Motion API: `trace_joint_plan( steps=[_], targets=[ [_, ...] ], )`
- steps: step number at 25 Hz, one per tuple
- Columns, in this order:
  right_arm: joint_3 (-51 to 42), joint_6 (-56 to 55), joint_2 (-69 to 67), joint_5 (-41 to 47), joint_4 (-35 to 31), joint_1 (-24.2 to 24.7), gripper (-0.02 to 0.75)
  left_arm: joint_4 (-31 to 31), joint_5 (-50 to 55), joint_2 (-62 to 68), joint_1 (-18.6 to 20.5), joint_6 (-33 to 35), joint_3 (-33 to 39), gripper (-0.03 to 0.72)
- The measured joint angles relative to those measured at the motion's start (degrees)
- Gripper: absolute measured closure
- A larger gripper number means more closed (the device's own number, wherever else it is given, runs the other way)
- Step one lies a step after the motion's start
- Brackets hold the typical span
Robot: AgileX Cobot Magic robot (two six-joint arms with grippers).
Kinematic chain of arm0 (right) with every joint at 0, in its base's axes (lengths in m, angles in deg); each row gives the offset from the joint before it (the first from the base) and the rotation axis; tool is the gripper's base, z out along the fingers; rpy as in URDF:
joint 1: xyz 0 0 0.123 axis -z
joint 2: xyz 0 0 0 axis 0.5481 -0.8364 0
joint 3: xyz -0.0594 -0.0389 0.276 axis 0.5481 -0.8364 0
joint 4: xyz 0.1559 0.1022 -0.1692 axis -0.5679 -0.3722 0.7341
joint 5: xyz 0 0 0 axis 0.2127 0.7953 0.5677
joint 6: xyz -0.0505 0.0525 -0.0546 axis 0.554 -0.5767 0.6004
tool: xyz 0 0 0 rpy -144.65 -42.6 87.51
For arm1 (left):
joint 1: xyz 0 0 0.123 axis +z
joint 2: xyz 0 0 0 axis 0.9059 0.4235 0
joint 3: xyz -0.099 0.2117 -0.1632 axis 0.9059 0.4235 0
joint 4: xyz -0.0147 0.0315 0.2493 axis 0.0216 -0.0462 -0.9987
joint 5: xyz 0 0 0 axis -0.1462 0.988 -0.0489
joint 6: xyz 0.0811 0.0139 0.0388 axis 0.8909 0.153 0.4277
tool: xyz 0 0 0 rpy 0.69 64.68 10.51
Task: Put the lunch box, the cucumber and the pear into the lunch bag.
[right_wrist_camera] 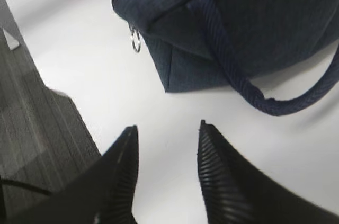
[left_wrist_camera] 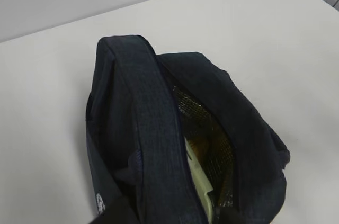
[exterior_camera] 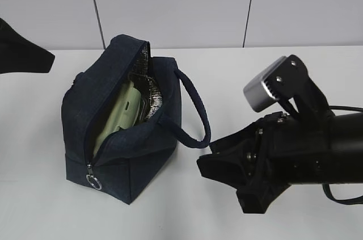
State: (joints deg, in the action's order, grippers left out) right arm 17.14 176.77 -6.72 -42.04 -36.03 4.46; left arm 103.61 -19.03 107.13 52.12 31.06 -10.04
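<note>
On the table, exterior: bag (exterior_camera: 122, 132) stands unzipped, box (exterior_camera: 120, 116) on edge inside; cucumber and pear not seen.
Right gripper (exterior_camera: 227, 180): beside the handle (exterior_camera: 193, 109), empty.
Left wrist: soft fabric sags around silvery lining (left_wrist_camera: 204, 123); jaws out of frame, can't tell.
Right wrist: jaws spread, nothing held, ring pull (right_wrist_camera: 135, 39) near; best hold looks like the stiff padded handle.

Table: white matte tabletop (exterior_camera: 283, 58), lies beneath and on every side of the claw | Wall: pale grey panels (exterior_camera: 170, 1) beyond the claw, split by thin dark vertical seams | Floor: grey striped flooring (right_wrist_camera: 32, 128) beside the claw, past the table edge | Light: even, soft shadows
</note>
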Motion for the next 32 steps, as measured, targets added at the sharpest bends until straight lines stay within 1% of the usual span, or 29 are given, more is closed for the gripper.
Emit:
trace_joint_plan(
  steps=[2, 3, 4, 5, 6, 7, 9, 11, 14, 17, 19, 21, 24, 26, 27, 32],
  targets=[
    [2.2, -14.0, 0.0, -0.5, 12.8, 0.0, 0.435, 0.0, 0.0, 0.0, 0.0, 0.0, 0.0, 0.378],
    [3.2, -22.2, 0.0, -2.0, 21.1, 0.0, 0.436, 0.0, 0.0, 0.0, 0.0, 0.0, 0.0, 0.382],
    [3.8, -27.3, 0.0, -3.6, 25.5, -0.1, 0.436, 0.1, 0.0, 0.0, 0.0, 0.0, 0.0, 0.386],
    [4.2, -35.6, 0.1, -6.2, 32.4, -0.6, 0.436, 0.1, 0.0, 0.0, 0.0, 0.0, 0.0, 0.390],
    [4.2, -43.1, 0.4, -9.8, 38.9, -1.9, 0.436, 0.2, -0.1, 0.0, 0.0, 0.0, 0.0, 0.394],
    [4.1, -47.9, 0.5, -12.4, 43.1, -3.4, 0.436, 0.3, -0.1, 0.0, 0.0, 0.0, 0.0, 0.398],
    [2.9, -57.2, 0.9, -19.0, 51.4, -8.3, 0.436, 0.5, -0.1, 0.0, 0.0, 0.0, 0.0, 0.402],
    [1.1, -61.9, 1.0, -25.0, 56.3, -12.5, 0.436, 0.5, -0.1, 0.0, 0.0, 0.0, 0.0, 0.406],
    [-1.4, -65.4, 0.1, -32.7, 60.7, -17.1, 0.436, 0.6, -0.1, 0.0, 0.0, 0.0, 0.0, 0.410],
    [-1.8, -67.2, -2.2, -36.7, 63.6, -19.1, 0.437, 0.6, -0.2, 0.0, 0.0, 0.0, 0.0, 0.411],
    [-1.8, -70.5, -4.4, -40.4, 67.6, -20.6, 0.437, 0.6, -0.2, 0.0, 0.0, 0.0, 0.0, 0.412],
    [-1.8, -76.5, -6.8, -44.8, 75.9, -22.0, 0.437, 0.6, -0.2, 0.0, 0.0, 0.0, 0.0, 0.412],
    [-1.8, -91.8, -11.1, -53.2, 93.8, -22.9, 0.437, 0.6, -0.2, 0.0, 0.0, 0.0, 0.0, 0.412],
    [-1.8, -100.1, -14.3, -58.9, 101.6, -23.0, 0.437, 0.6, -0.2, 0.0, 0.0, 0.0, 0.0, 0.412],
    [-1.8, -102.5, -16.1, -61.2, 103.7, -23.1, 0.437, 0.6, -0.2, 0.0, 0.0, 0.0, 0.0, 0.412],
    [-1.8, -105.9, -23.8, -68.4, 107.7, -23.1, 0.437, 0.6, -0.2, 0.0, 0.0, 0.0, 0.0, 0.412]
  ],
)
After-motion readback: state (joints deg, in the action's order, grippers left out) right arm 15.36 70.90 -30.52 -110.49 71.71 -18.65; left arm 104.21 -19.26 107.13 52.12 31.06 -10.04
